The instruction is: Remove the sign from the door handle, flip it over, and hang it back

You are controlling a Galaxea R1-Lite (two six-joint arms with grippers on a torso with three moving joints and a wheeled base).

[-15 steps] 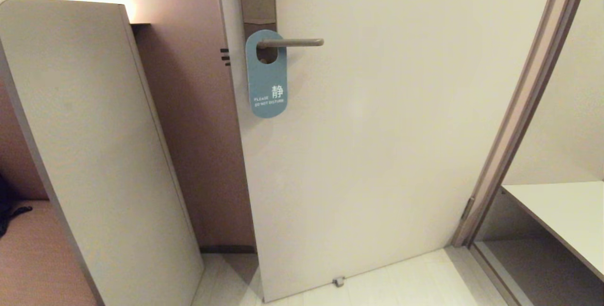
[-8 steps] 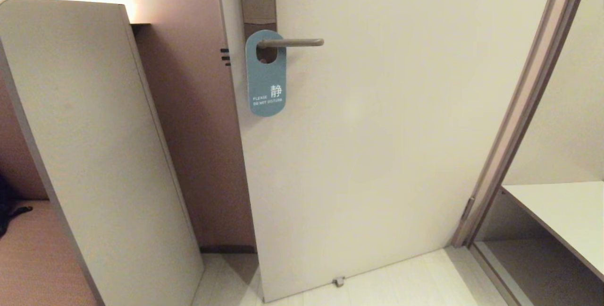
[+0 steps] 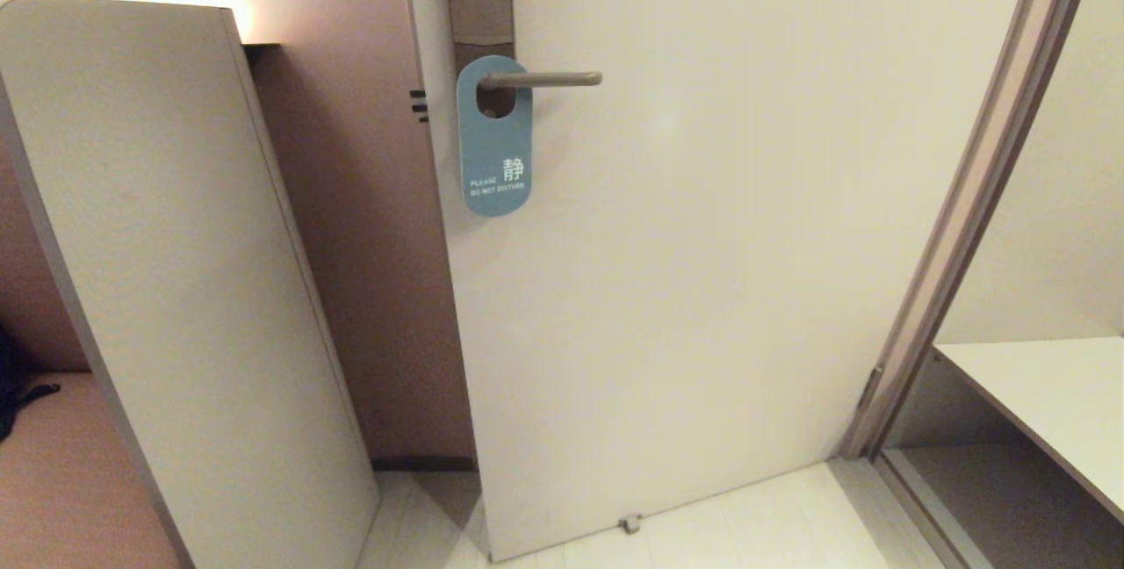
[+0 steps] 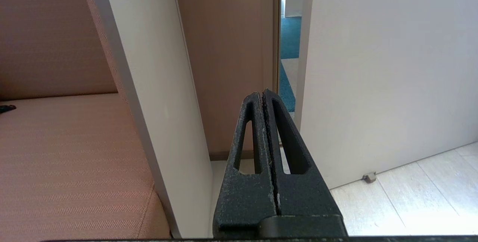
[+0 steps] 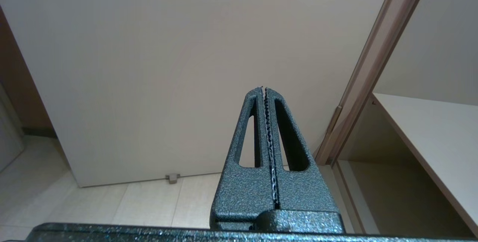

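Note:
A blue oval sign (image 3: 496, 139) with white "Please do not disturb" lettering hangs by its cut-out on the grey lever door handle (image 3: 544, 78) of the white door (image 3: 702, 244). Neither gripper shows in the head view. My left gripper (image 4: 263, 94) is shut and empty, low down, pointing at the gap beside the door's edge. My right gripper (image 5: 263, 89) is shut and empty, low down, facing the door's lower part. The sign is out of view in both wrist views.
A tall white panel (image 3: 176, 288) leans at the left, beside a brown cushioned seat (image 4: 67, 160). A door frame (image 3: 966, 200) and a white shelf (image 3: 1045, 402) stand at the right. A small door stop (image 3: 630, 523) sits on the pale floor.
The sign has swung slightly on the handle, its lower end shifting a little to the left and up. Nothing else has moved.

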